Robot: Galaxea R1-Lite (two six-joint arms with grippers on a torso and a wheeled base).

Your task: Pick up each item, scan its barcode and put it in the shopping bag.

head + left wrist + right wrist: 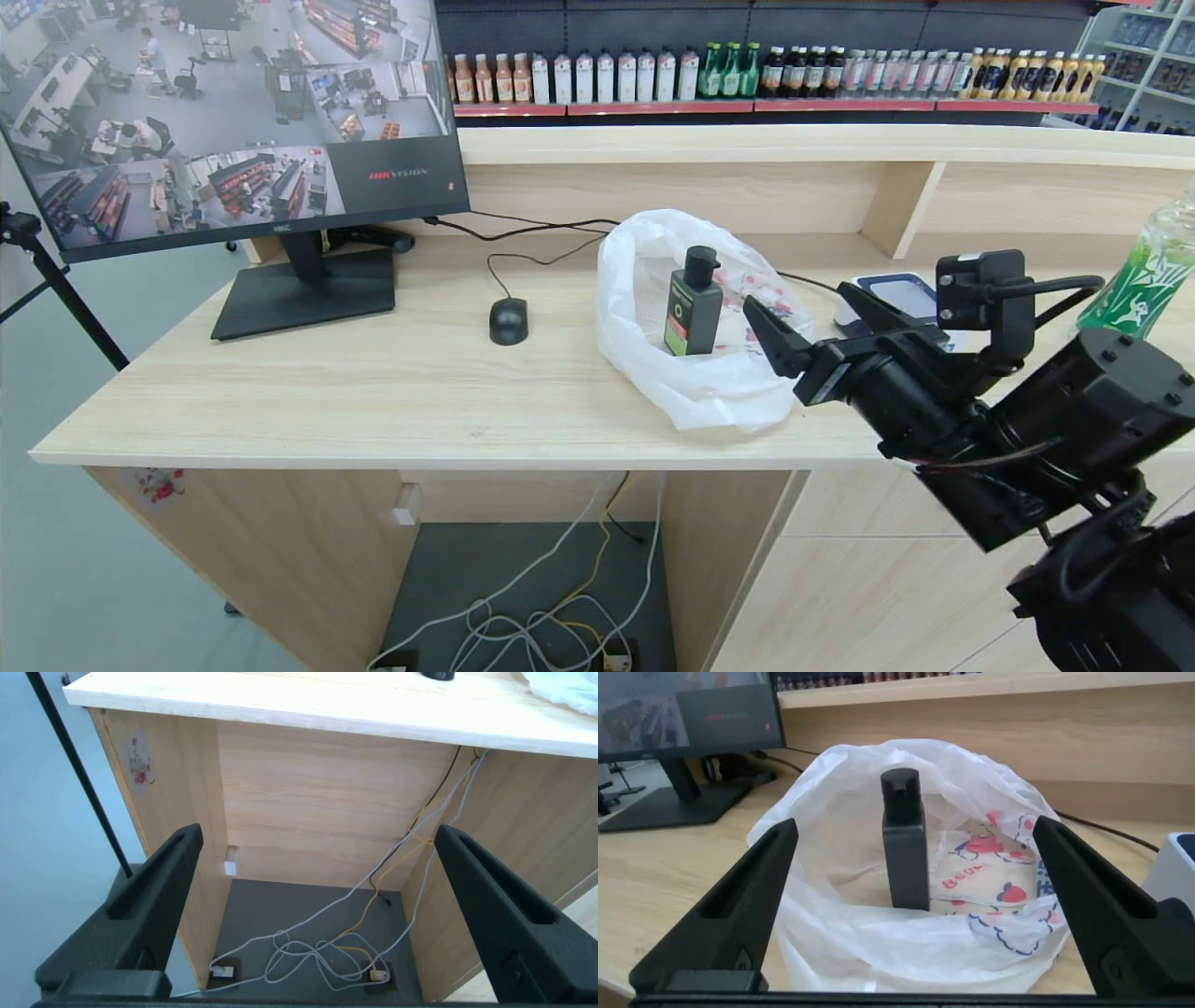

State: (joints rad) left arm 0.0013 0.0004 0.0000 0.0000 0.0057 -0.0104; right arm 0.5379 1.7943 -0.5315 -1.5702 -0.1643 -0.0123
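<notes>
Both end effectors (pixel 320 835) (pixel 915 826) wide open, empty

On the surface (pixel 373 401) there is one shopping bag (pixel 644 359), and inside it one dark bottle (pixel 693 303) and one printed packet (pixel 990 873). There are also one monitor (pixel 233 112), one mouse (pixel 508 321), one white and blue device (pixel 892 297) and one green bottle (pixel 1144 275). The tools are two: the left tool (pixel 318 835) and the right tool (pixel 914 829). The back shelf (pixel 747 107) carries one long row of bottles (pixel 653 75), too many to count surely.
</notes>
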